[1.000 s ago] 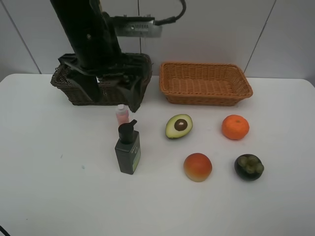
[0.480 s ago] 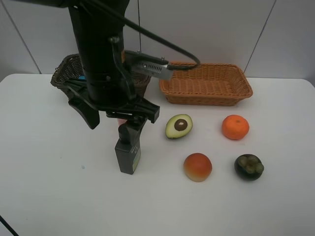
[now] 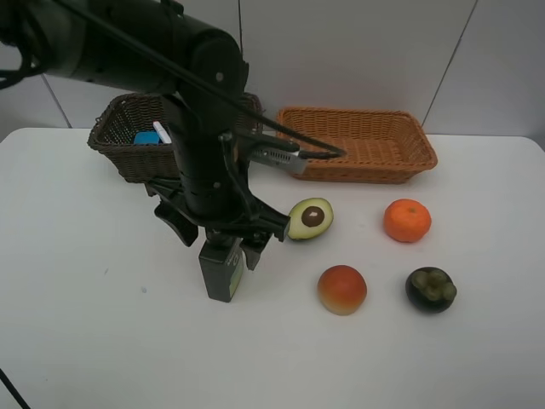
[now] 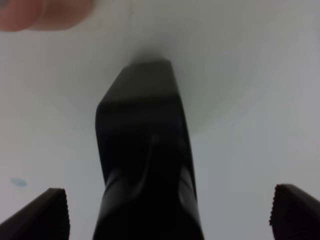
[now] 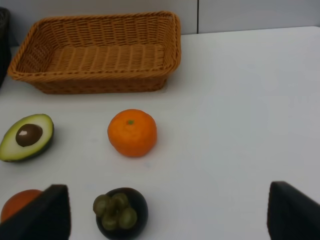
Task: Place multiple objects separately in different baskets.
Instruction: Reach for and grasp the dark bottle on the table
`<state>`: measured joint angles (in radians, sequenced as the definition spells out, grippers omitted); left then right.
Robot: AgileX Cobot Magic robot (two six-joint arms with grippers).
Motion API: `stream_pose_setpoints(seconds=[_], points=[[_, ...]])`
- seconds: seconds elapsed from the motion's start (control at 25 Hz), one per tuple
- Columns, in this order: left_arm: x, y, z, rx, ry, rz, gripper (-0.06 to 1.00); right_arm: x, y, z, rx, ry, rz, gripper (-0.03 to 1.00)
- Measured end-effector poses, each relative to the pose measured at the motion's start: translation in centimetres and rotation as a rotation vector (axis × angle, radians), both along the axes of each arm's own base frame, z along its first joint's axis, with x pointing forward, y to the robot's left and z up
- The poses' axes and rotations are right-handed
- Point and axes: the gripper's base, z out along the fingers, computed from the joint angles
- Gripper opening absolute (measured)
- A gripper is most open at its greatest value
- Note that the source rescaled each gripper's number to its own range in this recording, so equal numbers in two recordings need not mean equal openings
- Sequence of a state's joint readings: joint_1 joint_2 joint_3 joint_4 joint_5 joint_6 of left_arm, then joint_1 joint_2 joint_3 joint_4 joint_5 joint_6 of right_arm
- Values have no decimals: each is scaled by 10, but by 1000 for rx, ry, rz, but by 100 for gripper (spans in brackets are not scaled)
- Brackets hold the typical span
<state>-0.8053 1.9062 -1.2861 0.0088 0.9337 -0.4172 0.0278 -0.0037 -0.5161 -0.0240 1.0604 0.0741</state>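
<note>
Straddling green pump bottle, left claw spread.

Along the back edge of the table the deeper basket sits at the left with the eraser and marker in it, and the shallower basket is to its right. Before them the pump bottle stands between the fingers of my left gripper, with the avocado half and then the orange to its right. Nearer the front edge lie the peach and, to its right, the mangosteen.

High camera overlooks table; left wrist hugs pump bottle; right shares orange.
</note>
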Motion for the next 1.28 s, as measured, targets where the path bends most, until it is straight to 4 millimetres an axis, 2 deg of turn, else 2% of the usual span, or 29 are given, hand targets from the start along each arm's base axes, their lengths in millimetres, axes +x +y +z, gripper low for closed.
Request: stream_pose_setpoints(seconds=[0.2,0.56,0.68,0.84,0.88,1.12,1.28], points=[[5,-5,-28,21,19,0,100,0,0,0,0,0,0,99],[6,-6,-29,15,14,1,98,0,0,0,0,0,0,99],[5,-6,-29,20,20,3,83,0,0,0,0,0,0,99],[5,-4,-28,39,25,-2,38,0,0,0,0,0,0,99],[5,-4,-27,38,25,-1,35,0,0,0,0,0,0,99],[7,-6,-20,21,13,-3,36,0,0,0,0,0,0,99],[13,-13,18,-46,-53,-8,36,0,0,0,0,0,0,99]])
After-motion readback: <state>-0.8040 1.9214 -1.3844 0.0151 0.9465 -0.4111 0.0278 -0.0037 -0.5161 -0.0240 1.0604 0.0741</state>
